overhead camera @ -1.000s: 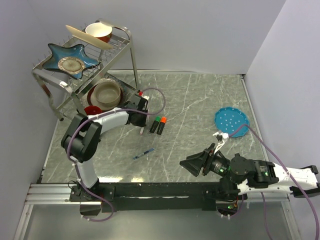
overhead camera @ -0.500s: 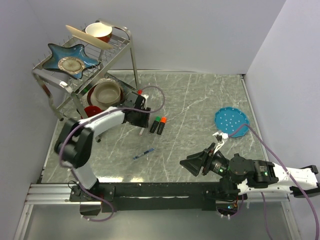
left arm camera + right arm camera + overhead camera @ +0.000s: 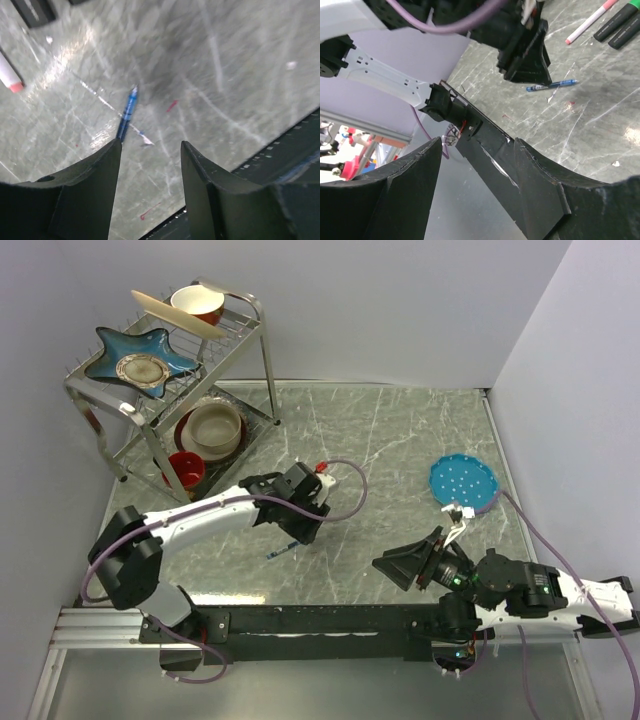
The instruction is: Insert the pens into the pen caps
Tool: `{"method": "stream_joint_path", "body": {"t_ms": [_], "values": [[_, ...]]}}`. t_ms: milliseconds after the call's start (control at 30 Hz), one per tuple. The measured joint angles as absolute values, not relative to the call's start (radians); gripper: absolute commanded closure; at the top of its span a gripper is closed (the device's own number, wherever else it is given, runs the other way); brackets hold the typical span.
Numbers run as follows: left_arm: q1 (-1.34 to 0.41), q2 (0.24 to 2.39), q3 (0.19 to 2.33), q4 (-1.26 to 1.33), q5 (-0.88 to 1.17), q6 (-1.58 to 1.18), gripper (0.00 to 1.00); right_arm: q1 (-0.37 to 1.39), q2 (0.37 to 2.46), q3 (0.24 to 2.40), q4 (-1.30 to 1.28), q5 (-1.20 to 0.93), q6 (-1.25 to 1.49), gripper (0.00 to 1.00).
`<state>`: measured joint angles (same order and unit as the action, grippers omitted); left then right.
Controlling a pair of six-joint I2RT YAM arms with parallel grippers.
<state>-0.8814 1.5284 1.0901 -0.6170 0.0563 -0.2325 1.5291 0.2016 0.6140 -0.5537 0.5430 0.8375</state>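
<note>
At the bottom of the left wrist view, the left claw (image 3: pixel 150 150) stood released. Its two dark fingers (image 3: pixel 95 190) were apart, with only bare tabletop (image 3: pixel 240 75) between them and nothing gripped.

Just past the tip of the finger on the frame's left lay the dark-blue ballpoint (image 3: pixel 126 112), flat on the stone and a little left of centre. The pen sat ahead of the fingertips and slightly left of the gap, not yet inside it.

Its long axis ran steeply from lower left to upper right, roughly crosswise to the line on which the fingers would close. By my judgement that suited a pinch, which would call for a small shift toward frame left and forward before descending. The darker end pointed back toward the claw and the paler blue end toward the top of the frame. Which end carried the nib could not be told.

Farther off, the white-pink stick pen (image 3: pixel 10 75) showed at the left edge, and the black markers (image 3: pixel 32 10) filled the upper-left corner.

The right claw (image 3: pixel 479 150) was also parted and empty. In its own view the ballpoint lay well apart, toward the upper right — so the left arm was clearly the nearer one.
</note>
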Motion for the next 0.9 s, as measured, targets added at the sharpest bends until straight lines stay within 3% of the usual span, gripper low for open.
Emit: {"method": "stream_joint_path", "body": {"t_ms": [400, 600, 633, 733, 900], "values": [[-0.874, 1.691, 1.044, -0.596, -0.014, -0.211, 0.51, 1.529, 0.156, 0.581, -0.577, 0.570, 0.873, 0.36], [-0.873, 1.713, 1.029, -0.566, -0.042, -0.196, 0.67, 1.529, 0.174, 0.581, -0.577, 0.573, 0.874, 0.36], [-0.871, 1.713, 1.029, -0.566, -0.044, -0.196, 0.80, 1.529, 0.176, 0.581, -0.577, 0.572, 0.874, 0.36], [-0.868, 1.717, 1.029, -0.562, -0.057, -0.192, 0.97, 1.529, 0.179, 0.581, -0.577, 0.573, 0.874, 0.36], [-0.865, 1.716, 1.032, -0.562, -0.046, -0.209, 0.99, 1.529, 0.184, 0.577, -0.562, 0.573, 0.874, 0.36]]}}
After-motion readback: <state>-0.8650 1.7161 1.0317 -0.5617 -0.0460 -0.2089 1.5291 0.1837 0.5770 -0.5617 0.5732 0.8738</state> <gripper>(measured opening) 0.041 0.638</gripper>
